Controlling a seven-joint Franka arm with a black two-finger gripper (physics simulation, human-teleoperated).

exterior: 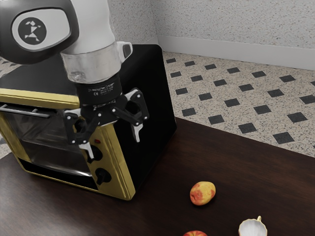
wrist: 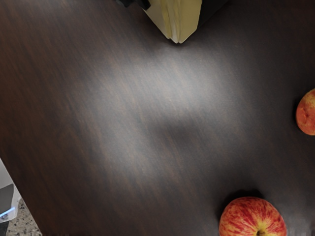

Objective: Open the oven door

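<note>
The gripper [exterior: 113, 142] hung with its two fingers spread well apart, nothing between them, pointing down over the table [wrist: 147, 128]. In the exterior view it overlapped the front corner of the oven [exterior: 152, 98], partly covering the control panel [exterior: 118, 169] and its dark knobs [exterior: 102, 175].

Beside that panel, toward the exterior view's left, the oven door [exterior: 54, 142] stood upright and shut in its yellow frame, its metal handle [exterior: 29, 112] running along the top (the glass was see-through enough to show a dim interior). The gripper was not on the handle.

Farther out, a yellow-and-red fruit [exterior: 203, 193] lay in from the table edge that ran beside the tiled floor [exterior: 236, 93]. A red apple [wrist: 252, 216] lay farther from that edge, and a white cup [exterior: 252, 228] with a gold handle stood near the fruit.
</note>
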